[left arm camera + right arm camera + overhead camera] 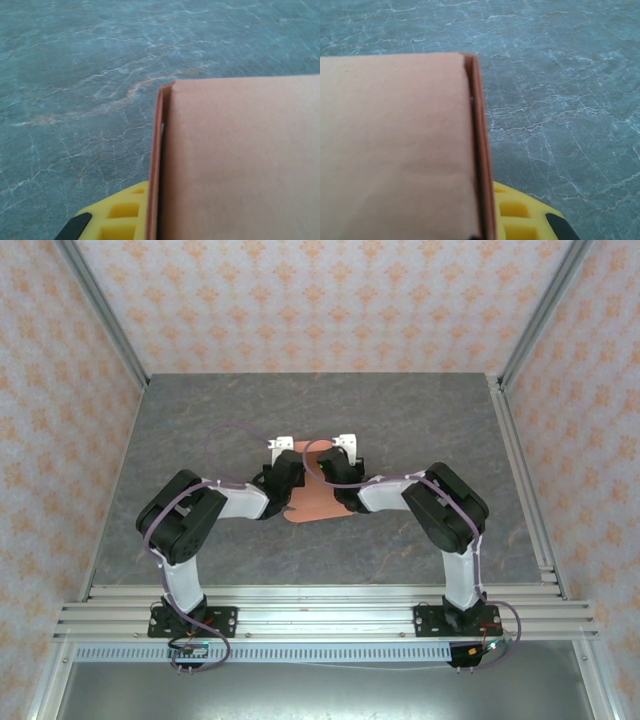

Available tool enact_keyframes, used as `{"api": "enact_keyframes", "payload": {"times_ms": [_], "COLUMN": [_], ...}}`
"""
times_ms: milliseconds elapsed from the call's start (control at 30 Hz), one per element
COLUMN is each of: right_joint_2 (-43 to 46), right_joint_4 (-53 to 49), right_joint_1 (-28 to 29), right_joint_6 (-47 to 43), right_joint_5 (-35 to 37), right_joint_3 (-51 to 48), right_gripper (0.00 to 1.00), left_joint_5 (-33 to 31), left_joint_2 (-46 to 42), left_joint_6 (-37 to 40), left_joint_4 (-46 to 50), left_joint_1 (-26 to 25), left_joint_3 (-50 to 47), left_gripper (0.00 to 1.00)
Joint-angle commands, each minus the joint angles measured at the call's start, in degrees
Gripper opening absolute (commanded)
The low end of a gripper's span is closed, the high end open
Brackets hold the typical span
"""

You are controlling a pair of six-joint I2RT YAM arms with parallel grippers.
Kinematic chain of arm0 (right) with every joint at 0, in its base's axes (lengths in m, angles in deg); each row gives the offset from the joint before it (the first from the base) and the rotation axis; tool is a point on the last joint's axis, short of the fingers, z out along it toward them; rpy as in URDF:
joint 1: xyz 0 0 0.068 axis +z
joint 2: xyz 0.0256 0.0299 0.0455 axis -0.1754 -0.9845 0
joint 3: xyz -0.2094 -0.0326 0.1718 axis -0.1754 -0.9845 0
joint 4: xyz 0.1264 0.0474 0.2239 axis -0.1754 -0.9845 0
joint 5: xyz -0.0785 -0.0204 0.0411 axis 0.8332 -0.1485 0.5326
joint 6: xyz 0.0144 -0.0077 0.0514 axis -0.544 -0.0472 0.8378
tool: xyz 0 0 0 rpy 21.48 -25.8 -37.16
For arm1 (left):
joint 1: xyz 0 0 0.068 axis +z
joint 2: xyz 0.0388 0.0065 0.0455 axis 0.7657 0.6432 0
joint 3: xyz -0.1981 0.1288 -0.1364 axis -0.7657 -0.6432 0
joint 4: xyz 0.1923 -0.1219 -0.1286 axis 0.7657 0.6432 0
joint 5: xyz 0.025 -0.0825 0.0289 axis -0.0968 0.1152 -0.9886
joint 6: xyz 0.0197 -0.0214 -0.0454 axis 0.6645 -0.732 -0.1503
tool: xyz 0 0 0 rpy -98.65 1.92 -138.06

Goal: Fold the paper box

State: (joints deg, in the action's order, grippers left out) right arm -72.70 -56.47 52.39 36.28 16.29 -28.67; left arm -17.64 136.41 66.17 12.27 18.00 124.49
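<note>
Top external view finds my two arms bent inward to meet at the middle of the table (200, 420), over the paper box (303, 508), whose rounded edge pokes out toward my bases. My left gripper (288, 485) and right gripper (330, 480) are each pressed together on opposite side walls of it. At each wrist the doubled salmon wall runs straight into the jaw beside a yellow finger (122, 212) (520, 215). I judge both ends are pinched together so the creases set evenly and the walls stand square.
</note>
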Motion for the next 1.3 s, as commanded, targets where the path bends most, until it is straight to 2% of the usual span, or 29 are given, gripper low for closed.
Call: {"api": "enact_keyframes", "payload": {"times_ms": [0, 133, 267, 400, 533, 733, 933, 1167, 1267], "right_joint_2": [-0.4, -1.1, -1.8, -1.7, -1.2, -0.5, 0.5, -0.3, -0.5], "right_joint_4": [-12.1, -14.1, -15.1, -14.8, -10.9, -9.8, -16.5, -26.6, -31.9], "right_joint_1": [-1.2, -1.1, -1.1, -1.1, -1.0, -1.0, -1.1, -1.1, -1.1], "right_joint_6": [6.2, 9.2, 9.7, 9.6, 6.6, 4.2, 4.8, 5.5, 5.7], "right_joint_5": [14.5, 15.0, 14.8, 14.2, 10.4, 5.7, 3.3, 1.5, 0.3], "right_joint_3": [0.2, 1.1, 2.1, 2.1, 0.9, 1.4, 3.8, 8.6, 11.3], "right_gripper": [0.0, 0.0, 0.0, 0.0, 0.0, 0.0, 0.0, 0.0, 0.0], "left_joint_5": [-16.9, -18.6, -19.3, -18.9, -15.3, -9.3, -2.3, 6.4, 8.8], "left_joint_2": [-0.2, -0.4, -0.7, -0.7, -0.9, -2.1, -5.8, -11.9, -15.2], "left_joint_6": [-12.8, -17.5, -18.5, -18.2, -14.5, -9.8, -7.2, -6.6, -6.9], "left_joint_4": [8.1, 9.8, 11.7, 11.7, 7.2, 5.4, 7.3, 12.6, 16.6], "left_joint_1": [1.2, 1.2, 1.2, 1.3, 1.3, 1.1, 1.1, 1.1, 1.1], "left_joint_3": [2.5, 1.9, 2.6, 2.7, 1.6, 1.6, 1.9, 0.5, -0.8], "left_gripper": [0.0, 0.0, 0.0, 0.0, 0.0, 0.18, 0.53, 0.77, 0.81]}}
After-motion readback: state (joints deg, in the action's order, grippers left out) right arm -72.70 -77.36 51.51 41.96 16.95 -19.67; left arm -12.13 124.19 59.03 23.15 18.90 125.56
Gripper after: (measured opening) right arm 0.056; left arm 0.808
